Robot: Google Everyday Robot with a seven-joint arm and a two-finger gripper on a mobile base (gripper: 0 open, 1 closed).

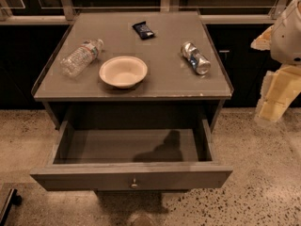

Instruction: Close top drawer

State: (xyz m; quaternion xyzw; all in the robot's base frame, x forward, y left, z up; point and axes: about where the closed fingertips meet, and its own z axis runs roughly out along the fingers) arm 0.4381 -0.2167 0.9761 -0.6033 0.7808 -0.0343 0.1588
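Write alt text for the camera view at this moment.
The wide grey-brown top drawer with a round metal knob stands pulled open. On the grey cabinet top lie a clear plastic bottle, a cream round bowl, a dark snack wrapper and a silver-blue can. The robot's cream gripper is at the right edge, apart from the drawer.

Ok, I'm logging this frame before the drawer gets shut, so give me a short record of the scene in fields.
top drawer: open, pulled toward the camera, nothing visible inside, knob at front centre
cabinet top: water bottle lying left, bowl centre, snack bar at back, can lying right
gripper: right edge of view, beside the cabinet, apart from the drawer
task state: drawer not yet closed
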